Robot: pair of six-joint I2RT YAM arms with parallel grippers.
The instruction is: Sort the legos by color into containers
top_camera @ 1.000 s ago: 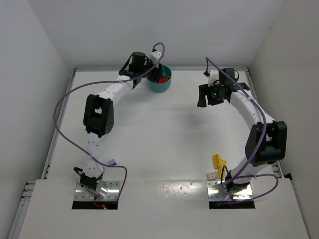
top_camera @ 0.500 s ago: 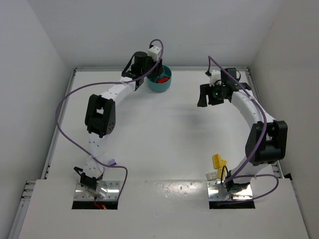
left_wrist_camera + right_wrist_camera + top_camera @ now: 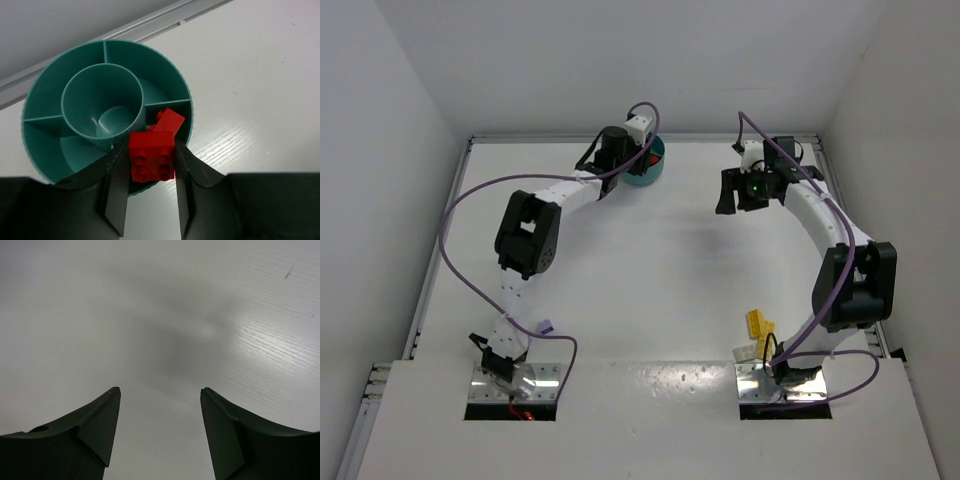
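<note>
Mid-placement, with left gripper (image 3: 151, 148) clenched on a red brick (image 3: 152, 159) over the bowl's (image 3: 167, 60) red-holding compartment (image 3: 75, 150) (right gripper (image 3: 160, 389) splayed, empty); next, probably just release.

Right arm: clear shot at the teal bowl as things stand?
Probably not: the left gripper, shut on a red brick, hangs over the bowl and blocks the top. The right gripper sits open over the table.

The gripper (image 3: 151, 152) pinches a red brick (image 3: 151, 161) between its two fingers, right over the near edge of the bowl (image 3: 45, 100). A second brick (image 3: 169, 121), red too, lies tilted in the bowl's right part, next to the middle ring (image 3: 82, 90).
</note>
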